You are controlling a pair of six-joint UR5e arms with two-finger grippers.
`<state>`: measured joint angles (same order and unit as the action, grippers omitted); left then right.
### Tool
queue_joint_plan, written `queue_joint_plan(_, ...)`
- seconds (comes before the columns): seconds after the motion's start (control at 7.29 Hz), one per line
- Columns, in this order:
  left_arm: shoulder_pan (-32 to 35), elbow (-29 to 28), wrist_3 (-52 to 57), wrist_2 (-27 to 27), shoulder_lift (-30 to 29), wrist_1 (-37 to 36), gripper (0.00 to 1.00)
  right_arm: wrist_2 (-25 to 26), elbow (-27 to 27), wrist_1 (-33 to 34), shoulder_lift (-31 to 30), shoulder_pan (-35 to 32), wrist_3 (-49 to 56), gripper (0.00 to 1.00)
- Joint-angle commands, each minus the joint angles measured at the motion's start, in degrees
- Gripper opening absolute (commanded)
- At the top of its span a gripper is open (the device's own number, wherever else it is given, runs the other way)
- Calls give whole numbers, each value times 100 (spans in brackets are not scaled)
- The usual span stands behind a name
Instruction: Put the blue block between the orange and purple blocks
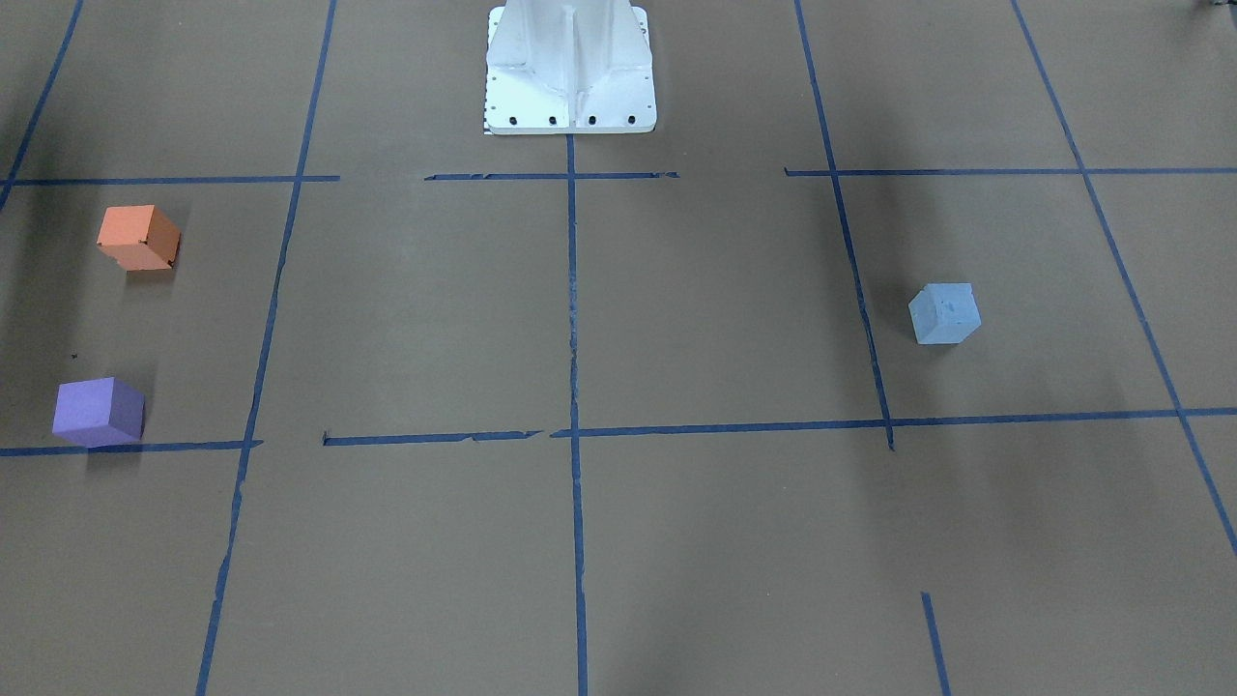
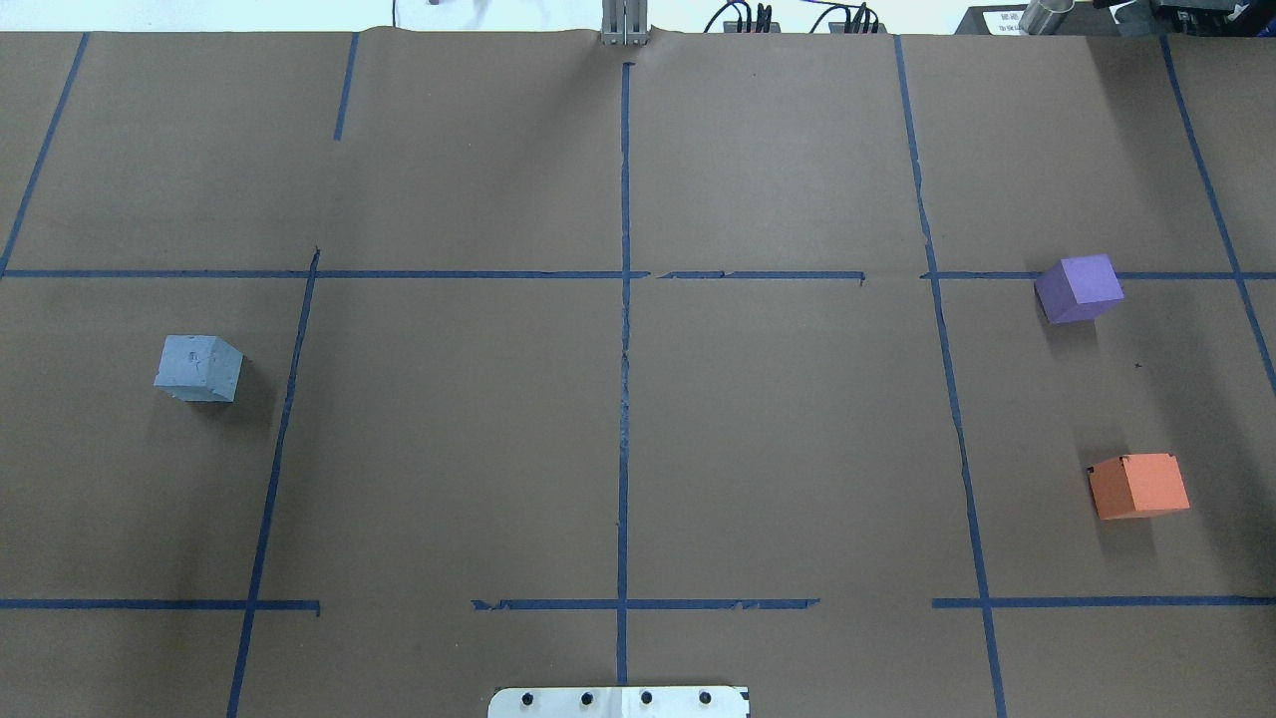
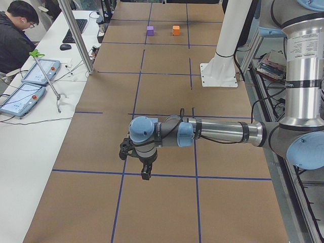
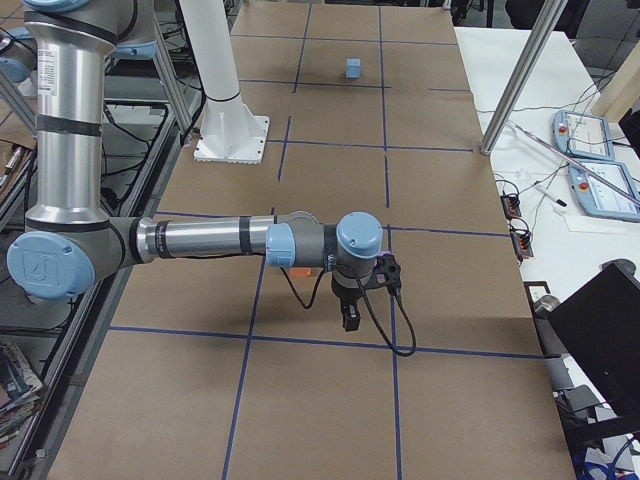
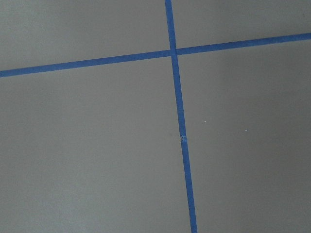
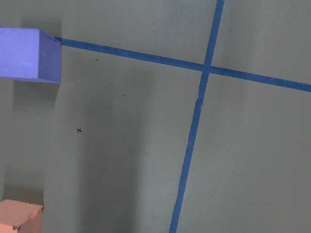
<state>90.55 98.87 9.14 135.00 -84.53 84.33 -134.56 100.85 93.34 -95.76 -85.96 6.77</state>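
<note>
On the table (image 2: pixel 449 449), the blue block (image 2: pixel 198 368) is found alone on the robot's left side, well apart from the purple block (image 2: pixel 1079 288) and orange block (image 2: pixel 1138 486) on the right, so a square descent by the left arm (image 3: pixel 217 132) over it is judged best. The left gripper (image 3: pixel 145 173) and right gripper (image 4: pixel 349 320) are shown only side-on above the table; their opening cannot be told, though no block is held.

Open gap between orange foam cube (image 2: pixel 1138 486) and purple foam cube (image 2: pixel 1079 288)
They stand well apart on the brown paper-covered bench (image 2: pixel 778 449), bare paper between. The pale blue foam cube (image 2: pixel 198 368) sits alone across the bench, open on every flank. A white arm pedestal (image 1: pixel 570 68) rises mid-width at the robot's edge.
</note>
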Motion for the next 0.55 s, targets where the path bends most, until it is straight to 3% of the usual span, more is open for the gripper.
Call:
queue_joint_plan(0.0, -2, -8, 0, 0, 7, 39, 100, 0, 5, -9, 5, 0, 0, 100)
queue_joint_plan(0.41, -46, -95, -26, -26, -202, 284, 100, 0, -13, -87, 40, 0, -9, 100)
